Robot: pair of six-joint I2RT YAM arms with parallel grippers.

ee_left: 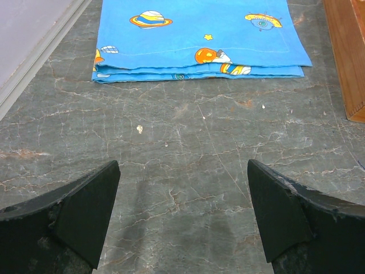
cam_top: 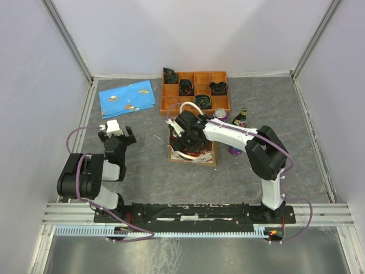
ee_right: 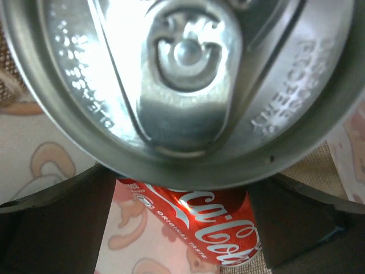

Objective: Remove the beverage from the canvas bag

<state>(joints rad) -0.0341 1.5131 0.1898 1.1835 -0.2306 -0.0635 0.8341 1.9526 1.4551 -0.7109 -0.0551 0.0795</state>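
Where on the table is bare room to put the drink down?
Free: the wide patch right of the bottle up to the wall; the strip between bag and cloth. Crowded: around bag, can and tray.

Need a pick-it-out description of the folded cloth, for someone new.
Find the orange tray at the back. Left of it, apart, lies the cloth: flat, folded, bright blue with cartoon planets, the only blue thing there.
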